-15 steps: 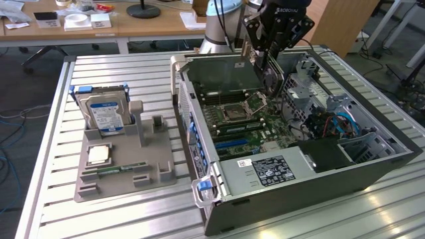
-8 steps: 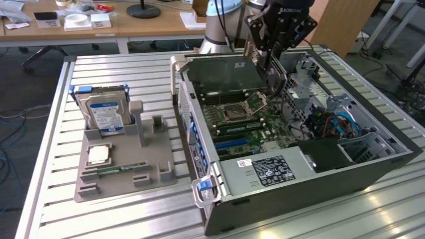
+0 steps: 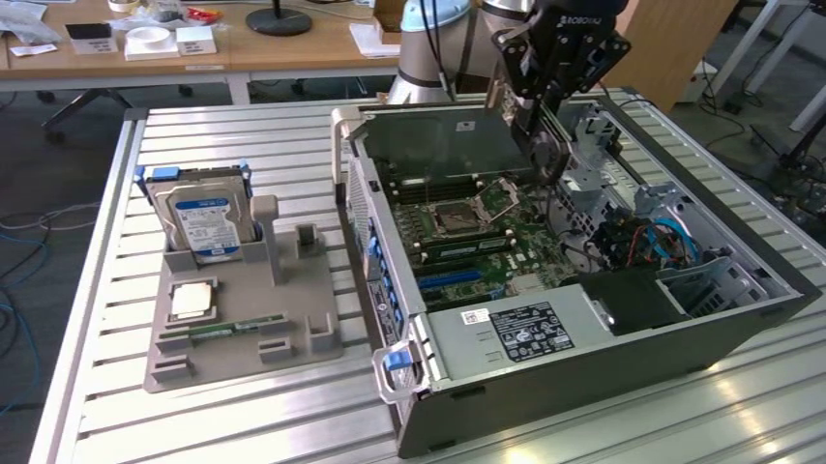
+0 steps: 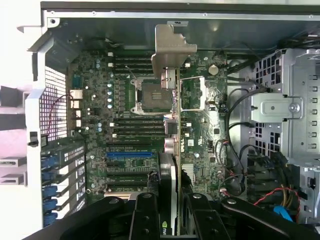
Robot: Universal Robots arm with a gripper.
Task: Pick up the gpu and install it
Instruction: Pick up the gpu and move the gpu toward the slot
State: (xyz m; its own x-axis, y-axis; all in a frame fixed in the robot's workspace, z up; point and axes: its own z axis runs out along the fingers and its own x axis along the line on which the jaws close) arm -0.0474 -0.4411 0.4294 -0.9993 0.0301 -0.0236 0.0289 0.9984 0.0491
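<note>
The gpu (image 3: 545,155) is a thin dark card that hangs edge-on over the open computer case (image 3: 555,406), above the motherboard (image 3: 478,232). My gripper (image 3: 540,124) is shut on the card's upper edge. In the wrist view the gpu (image 4: 176,125) runs as a thin line across the motherboard (image 4: 125,100) beside the processor socket (image 4: 150,95). Its silvery bracket (image 4: 172,50) points toward the case's rear wall. The black fingers (image 4: 145,215) clamp the card on both sides, and my gripper (image 4: 170,200) hides the card's near end.
On the exterior view's left, a grey fixture (image 3: 239,348) holds a blue-labelled hard drive (image 3: 200,217), a processor chip (image 3: 193,300) and a green memory stick (image 3: 239,329). Inside the case are the power supply (image 3: 516,329), a metal drive cage (image 4: 285,110) and loose cables (image 4: 235,130).
</note>
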